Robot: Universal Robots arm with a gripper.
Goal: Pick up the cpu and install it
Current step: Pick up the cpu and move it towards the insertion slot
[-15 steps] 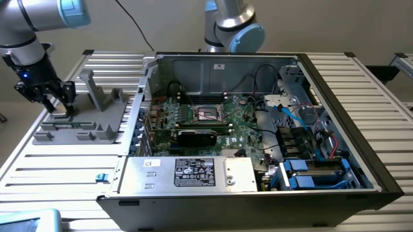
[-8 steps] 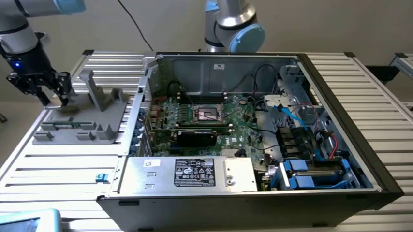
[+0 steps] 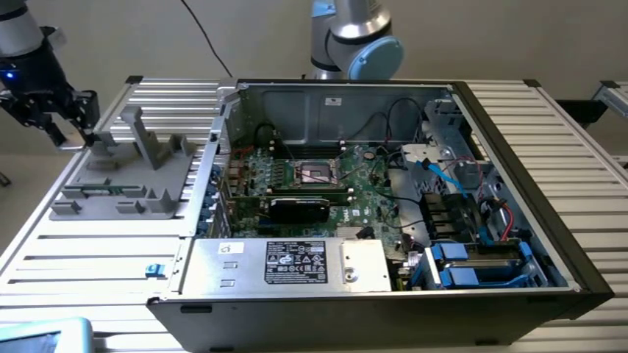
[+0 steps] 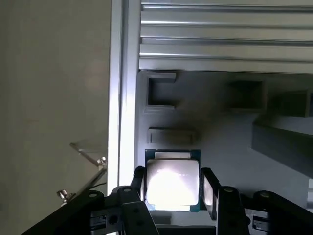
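Observation:
In the wrist view the cpu (image 4: 172,191), a flat square chip with a bright silvery top and a thin blue-green rim, sits between my two black fingers (image 4: 139,182). The pads press against its two opposite edges, so my gripper (image 4: 173,172) is shut on it. Behind it lies the grey fixture (image 4: 220,142) with its slots. In the exterior view my gripper (image 3: 64,132) hangs at the far left, just off the rear left corner of the grey fixture (image 3: 118,184). The black-framed motherboard socket (image 3: 316,173) lies in the open computer case.
The open computer case (image 3: 510,184) fills the middle and the exterior view's right, with a large silver box bearing a black label (image 3: 294,263) at its front. Cables and blue drive bays (image 3: 471,265) crowd its right side. The ribbed aluminium table (image 3: 88,257) carries everything.

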